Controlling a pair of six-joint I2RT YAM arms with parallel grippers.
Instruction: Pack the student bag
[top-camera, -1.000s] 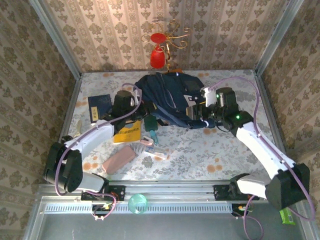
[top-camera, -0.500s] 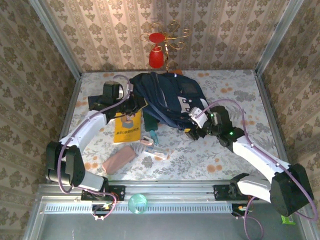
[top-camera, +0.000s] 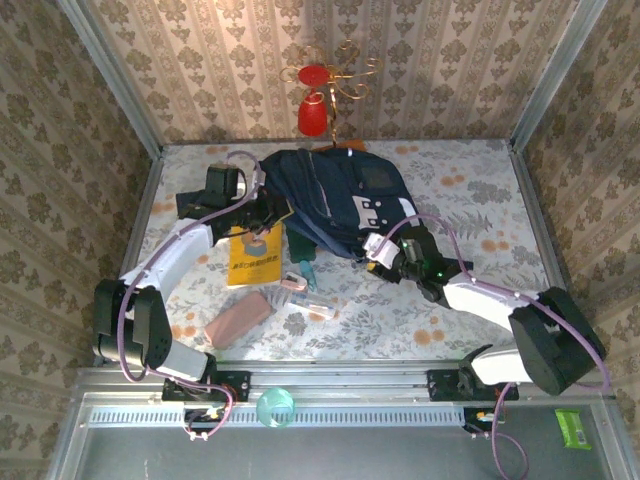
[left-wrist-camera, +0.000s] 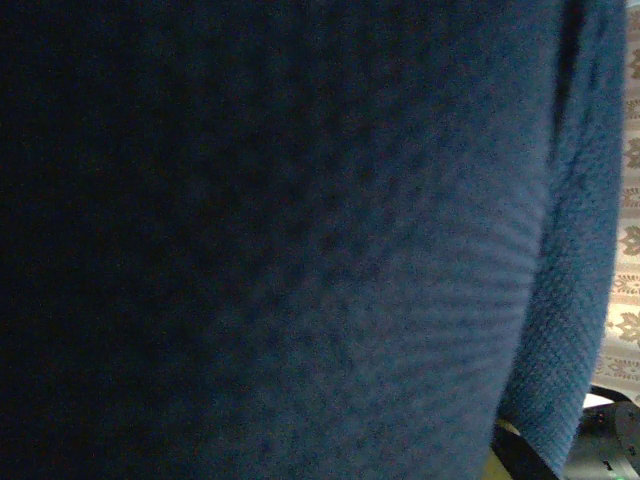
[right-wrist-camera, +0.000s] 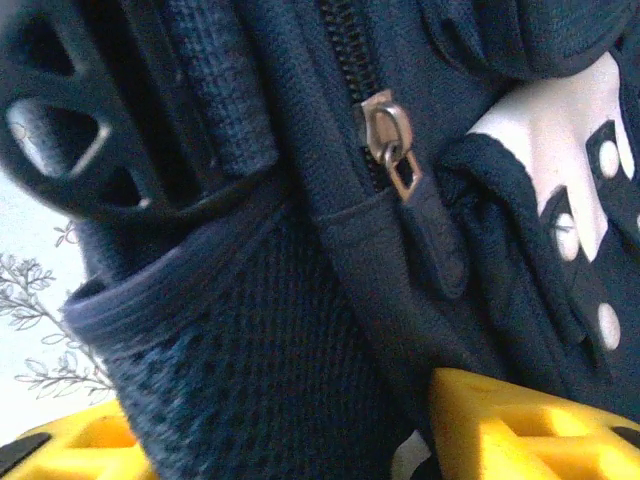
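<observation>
near the front of the floral table (top-camera: 450, 310) lies a pink pencil case (top-camera: 238, 320), and beyond it a few small items and a yellow book (top-camera: 255, 260). past these, the right gripper (top-camera: 378, 252) reaches in low from the right to the near right corner of the student bag (top-camera: 335, 195). in the right wrist view its yellow fingertips (right-wrist-camera: 530, 425) stand apart with the bag's mesh side pocket (right-wrist-camera: 250, 370) between them. the right one touches the fabric, but i cannot tell whether they are squeezing it. just above the pocket are a metal zip pull (right-wrist-camera: 392, 150), a black plastic strap buckle (right-wrist-camera: 70, 150) and a white trim patch (right-wrist-camera: 560, 130).

the bag, dark navy, lies toward the back middle of the table, between the two grippers. the left gripper (top-camera: 270, 212) sits against its left edge, above the yellow book, with its jaws closed. the left wrist camera is pressed so close that navy weave (left-wrist-camera: 300, 240) covers its view, so i cannot tell if fabric is pinched. behind the bag, a red ornament (top-camera: 312, 115) stands by the back wall.
</observation>
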